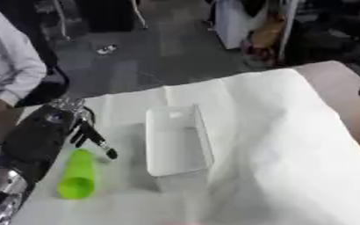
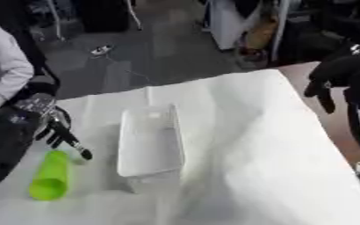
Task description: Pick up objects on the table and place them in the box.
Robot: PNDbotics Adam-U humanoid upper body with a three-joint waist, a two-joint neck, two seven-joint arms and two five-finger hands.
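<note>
A lime-green cylinder [image 1: 77, 174] lies on the white tablecloth at the lower left, its open end toward me. My left hand [image 1: 87, 127] hovers just above its far end, fingers straight and spread, touching nothing that I can see. To the right of the cylinder stands a clear white rectangular box [image 1: 177, 140], with nothing visible inside. My right hand [image 2: 333, 77] hangs raised at the far right edge, well away from the box, its fingers relaxed and pointing down.
The white cloth [image 1: 290, 145] covers most of the table, with a brown table edge [image 1: 344, 88] showing at the right. A person in a white sleeve [image 1: 6, 66] stands at the far left beyond the table.
</note>
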